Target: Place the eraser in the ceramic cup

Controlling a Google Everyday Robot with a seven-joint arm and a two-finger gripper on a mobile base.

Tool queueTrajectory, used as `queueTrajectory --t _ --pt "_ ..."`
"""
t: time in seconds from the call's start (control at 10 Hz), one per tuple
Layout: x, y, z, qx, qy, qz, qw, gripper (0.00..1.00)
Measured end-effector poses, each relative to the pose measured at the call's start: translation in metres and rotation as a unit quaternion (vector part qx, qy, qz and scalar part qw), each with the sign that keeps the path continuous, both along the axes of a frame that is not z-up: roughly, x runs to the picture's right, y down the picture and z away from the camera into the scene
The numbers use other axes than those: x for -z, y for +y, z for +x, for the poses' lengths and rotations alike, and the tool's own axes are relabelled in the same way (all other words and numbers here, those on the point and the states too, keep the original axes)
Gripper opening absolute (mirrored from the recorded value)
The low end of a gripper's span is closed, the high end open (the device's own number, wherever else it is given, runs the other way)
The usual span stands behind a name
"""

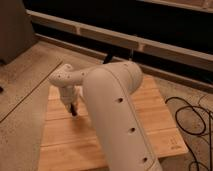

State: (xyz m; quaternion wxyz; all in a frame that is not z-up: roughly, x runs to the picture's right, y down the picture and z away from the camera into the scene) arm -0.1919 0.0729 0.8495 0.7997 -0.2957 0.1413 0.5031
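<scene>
My gripper [73,110] hangs from the white wrist over the left part of the wooden table [155,115], its dark fingers pointing down and pressed together just above the boards. A small dark shape shows at the tips, and I cannot tell it apart from the fingers themselves. The eraser does not show as a separate thing. The ceramic cup is hidden. My thick white arm [117,115] fills the middle of the view and covers much of the tabletop.
The table is a low slatted wooden board on a speckled floor. Black cables [192,117] lie on the floor to the right. A dark ledge and wall [150,30] run behind the table.
</scene>
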Motion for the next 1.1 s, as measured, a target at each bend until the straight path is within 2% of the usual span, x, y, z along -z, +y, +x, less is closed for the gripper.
queueTrajectory --t 0.1,0.3,0.9,1.0,1.1 --pt "0.008 -0.021 0.004 -0.024 -0.011 0.026 0.9993 0.00" --pt "0.017 -0.043 0.010 -0.047 -0.021 0.052 0.9973 0.00" --pt "0.016 -0.046 0.006 -0.047 -0.023 0.053 0.9972 0.00" --pt "0.011 -0.058 0.011 -0.052 -0.017 0.063 0.9965 0.00" --pt "0.002 -0.082 0.025 -0.059 -0.004 0.083 0.9948 0.00"
